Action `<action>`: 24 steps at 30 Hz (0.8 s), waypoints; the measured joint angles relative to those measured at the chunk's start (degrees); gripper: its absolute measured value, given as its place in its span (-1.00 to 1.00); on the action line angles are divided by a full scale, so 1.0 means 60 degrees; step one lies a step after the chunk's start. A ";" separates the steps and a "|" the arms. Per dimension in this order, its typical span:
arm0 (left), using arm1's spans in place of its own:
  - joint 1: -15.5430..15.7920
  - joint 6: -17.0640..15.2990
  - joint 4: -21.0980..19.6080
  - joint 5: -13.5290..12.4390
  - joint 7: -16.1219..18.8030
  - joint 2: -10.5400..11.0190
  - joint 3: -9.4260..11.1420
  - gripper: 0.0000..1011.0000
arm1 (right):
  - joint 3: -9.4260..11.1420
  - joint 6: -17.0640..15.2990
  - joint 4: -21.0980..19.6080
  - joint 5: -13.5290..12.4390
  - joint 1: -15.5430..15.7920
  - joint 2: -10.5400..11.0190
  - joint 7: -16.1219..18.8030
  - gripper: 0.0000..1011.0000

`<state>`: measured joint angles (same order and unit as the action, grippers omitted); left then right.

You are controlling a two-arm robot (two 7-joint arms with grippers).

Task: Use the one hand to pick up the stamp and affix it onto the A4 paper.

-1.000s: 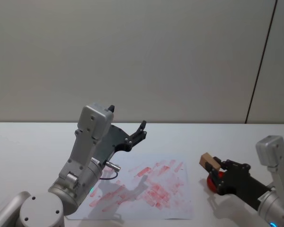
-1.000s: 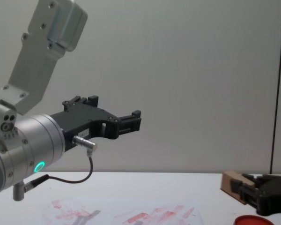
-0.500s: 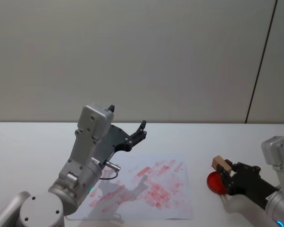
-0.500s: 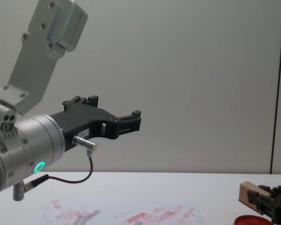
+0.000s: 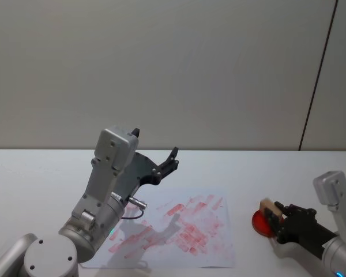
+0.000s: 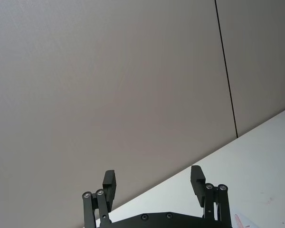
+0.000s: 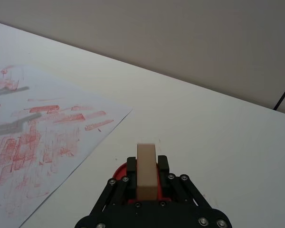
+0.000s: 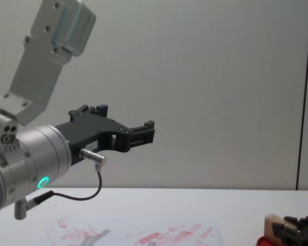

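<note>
The A4 paper (image 5: 172,225) lies flat on the white table (image 5: 265,167), well off to the left of your right gripper (image 5: 275,214), and its face is already crowded with smeared red marks. Above its near-left part your left gripper (image 5: 172,159) hangs parked in the air with its jaws spread wide and nothing between them; it looks placed there simply to keep out of the working arm's road. Your right gripper sits low at the table's right side, clamped on the stamp (image 5: 268,207), directly over the round red ink pad (image 5: 260,224). That placing reads as setting down: I judge you are putting the stamp down on the pad and starting to open the jaws to leave it there. The stamp is pinched by its two broad sides between the fingers (image 7: 127,166), with its end sticking out past the fingertips. Its long axis runs along the gripper's own reach, pointing forward and downward toward the pad, and its outer end tilts toward the paper. Whether the stamp's face touches the ink you cannot tell.
</note>
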<state>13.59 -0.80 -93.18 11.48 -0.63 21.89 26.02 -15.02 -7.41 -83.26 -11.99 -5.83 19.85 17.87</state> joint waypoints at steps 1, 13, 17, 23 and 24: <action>0.0000 0.0000 0.0000 0.0000 0.0000 0.0000 0.0000 0.98 | -0.0002 -0.0005 0.0017 0.0009 -0.0006 -0.0003 0.0005 -0.50; 0.0000 0.0000 0.0000 0.0000 0.0000 0.0000 0.0000 0.98 | 0.0001 -0.0058 0.0127 0.0000 -0.0070 -0.0025 0.0028 0.32; 0.0000 0.0000 0.0000 0.0000 0.0000 0.0000 -0.0001 0.98 | 0.0024 -0.0002 0.0040 -0.0090 -0.0070 -0.0024 0.0016 0.46; 0.0000 0.0000 0.0000 0.0000 0.0000 0.0000 0.0000 0.98 | 0.0078 0.0137 -0.0358 -0.0371 -0.0051 -0.0029 -0.0107 0.81; 0.0000 0.0000 0.0000 0.0000 0.0000 0.0000 0.0000 0.98 | 0.0087 0.0160 -0.0460 -0.0451 -0.0045 -0.0034 -0.0149 0.90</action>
<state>13.59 -0.80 -93.18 11.48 -0.63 21.89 26.02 -14.50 -6.45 -86.02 -14.69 -6.10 19.64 16.98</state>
